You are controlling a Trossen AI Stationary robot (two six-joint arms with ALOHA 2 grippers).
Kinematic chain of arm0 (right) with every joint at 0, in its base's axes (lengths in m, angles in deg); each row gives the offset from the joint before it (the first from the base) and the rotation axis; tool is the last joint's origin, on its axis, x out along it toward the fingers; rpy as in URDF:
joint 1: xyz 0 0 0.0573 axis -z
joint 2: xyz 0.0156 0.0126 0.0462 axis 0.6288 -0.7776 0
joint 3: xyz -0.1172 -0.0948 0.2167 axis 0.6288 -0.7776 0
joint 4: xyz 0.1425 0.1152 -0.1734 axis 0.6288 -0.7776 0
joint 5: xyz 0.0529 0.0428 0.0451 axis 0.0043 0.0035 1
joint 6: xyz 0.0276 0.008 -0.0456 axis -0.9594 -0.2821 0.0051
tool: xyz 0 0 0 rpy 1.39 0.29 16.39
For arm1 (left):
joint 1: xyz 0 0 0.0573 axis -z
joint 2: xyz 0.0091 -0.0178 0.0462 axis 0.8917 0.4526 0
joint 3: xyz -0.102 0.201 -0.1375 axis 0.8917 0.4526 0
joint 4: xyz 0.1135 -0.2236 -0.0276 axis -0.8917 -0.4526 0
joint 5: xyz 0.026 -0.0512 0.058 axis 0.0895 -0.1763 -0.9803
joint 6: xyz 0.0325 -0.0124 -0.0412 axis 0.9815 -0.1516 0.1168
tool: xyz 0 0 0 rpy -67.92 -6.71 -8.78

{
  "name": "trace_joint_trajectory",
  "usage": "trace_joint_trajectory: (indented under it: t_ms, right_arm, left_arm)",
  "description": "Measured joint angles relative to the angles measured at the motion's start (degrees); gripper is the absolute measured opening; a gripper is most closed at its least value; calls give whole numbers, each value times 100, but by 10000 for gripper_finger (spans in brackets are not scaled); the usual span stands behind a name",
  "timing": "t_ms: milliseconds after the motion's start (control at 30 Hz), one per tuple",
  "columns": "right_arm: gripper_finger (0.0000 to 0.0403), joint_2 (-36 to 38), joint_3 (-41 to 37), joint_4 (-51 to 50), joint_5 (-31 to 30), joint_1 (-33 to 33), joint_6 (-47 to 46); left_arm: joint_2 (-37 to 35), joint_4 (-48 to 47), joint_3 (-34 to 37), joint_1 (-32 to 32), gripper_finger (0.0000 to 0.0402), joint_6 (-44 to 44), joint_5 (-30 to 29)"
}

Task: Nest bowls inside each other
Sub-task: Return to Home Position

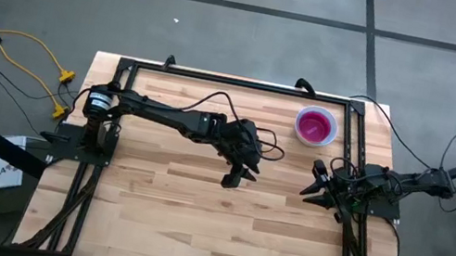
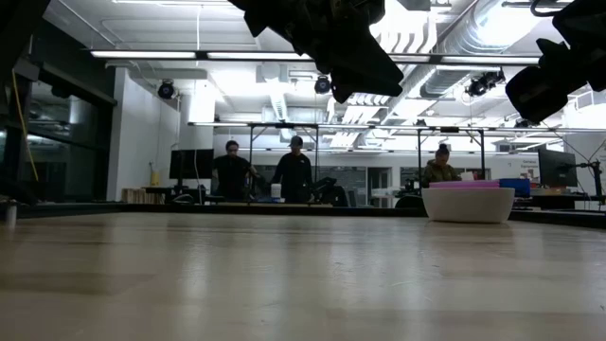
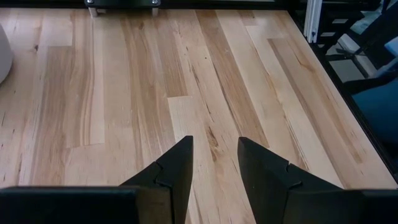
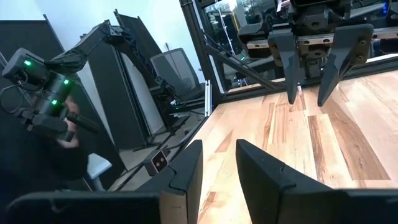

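A white bowl (image 1: 316,126) stands on its base at the table's far right, with a magenta bowl (image 1: 314,124) nested in it. The low view shows the white wall (image 2: 468,205) with a pink rim (image 2: 464,185) just above it. My left gripper (image 1: 239,176) hangs open above the middle of the table, to the left of the bowls and nearer the front, with nothing between its fingers (image 3: 214,149). My right gripper (image 1: 313,181) is open and empty at the table's right edge, level, pointing toward the left gripper (image 4: 308,93).
A black frame (image 1: 236,81) runs along the table's far and side edges. Bare wood lies below and in front of both grippers. People stand and sit in the room beyond the table's far edge (image 2: 294,170).
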Motion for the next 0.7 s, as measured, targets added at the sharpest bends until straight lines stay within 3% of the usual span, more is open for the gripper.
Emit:
trace_joint_trajectory:
  t_ms: [300, 700]
  right_arm:
    - [91, -2, 0, 0, 0, 0, -1]
    - [91, -2, 0, 0, 0, 0, -2]
  left_arm:
    - [0, 7, 0, 0, 127, 62, 1]
    - [0, 591, 0, 0, 127, -712, 21]
